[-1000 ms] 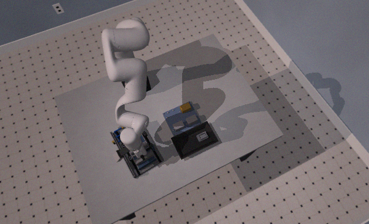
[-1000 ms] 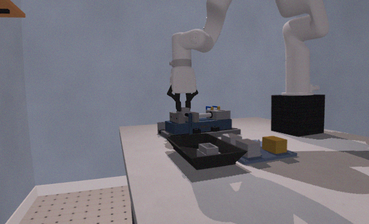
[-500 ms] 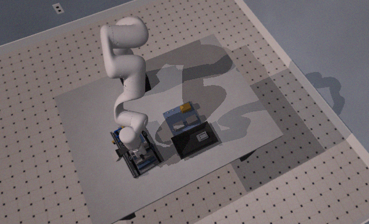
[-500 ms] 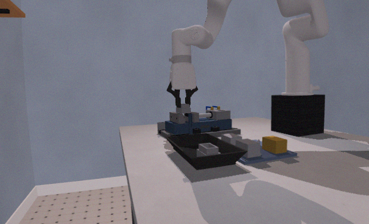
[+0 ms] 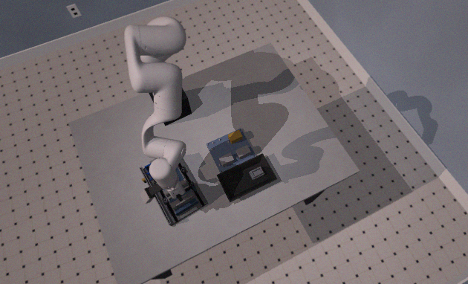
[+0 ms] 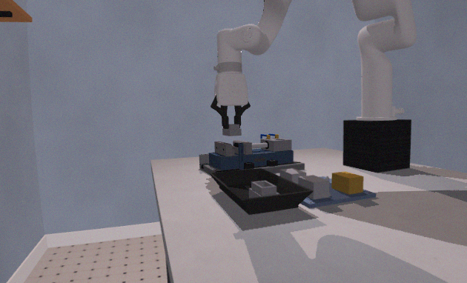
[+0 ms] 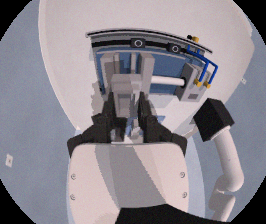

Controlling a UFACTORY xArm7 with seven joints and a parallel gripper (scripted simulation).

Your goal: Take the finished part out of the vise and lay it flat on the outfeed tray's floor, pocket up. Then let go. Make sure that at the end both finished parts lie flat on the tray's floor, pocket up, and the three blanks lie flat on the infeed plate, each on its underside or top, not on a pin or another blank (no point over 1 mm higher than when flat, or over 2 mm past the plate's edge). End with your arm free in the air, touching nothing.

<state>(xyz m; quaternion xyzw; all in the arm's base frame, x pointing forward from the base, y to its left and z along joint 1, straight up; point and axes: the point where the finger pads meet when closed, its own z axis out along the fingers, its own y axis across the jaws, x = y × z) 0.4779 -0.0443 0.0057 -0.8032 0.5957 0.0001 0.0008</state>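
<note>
From above, the arm hides most of the vise (image 5: 195, 201), and the gripper (image 5: 175, 193) sits over it. The black tray (image 5: 231, 189) lies just beside the vise, toward the right of the picture and slightly up, so the carry is a short sideways one. A grey block (image 5: 257, 173) already rests in it.

From the side, the gripper (image 6: 231, 126) points straight down, fingers clamped on the grey part (image 6: 231, 131), which hangs level, apart from the vise (image 6: 249, 157) below. The tray (image 6: 242, 178) lies nearer the camera and lower.

At the wrist, the fingers straddle the part; its long axis and pocket cannot be made out.
</note>
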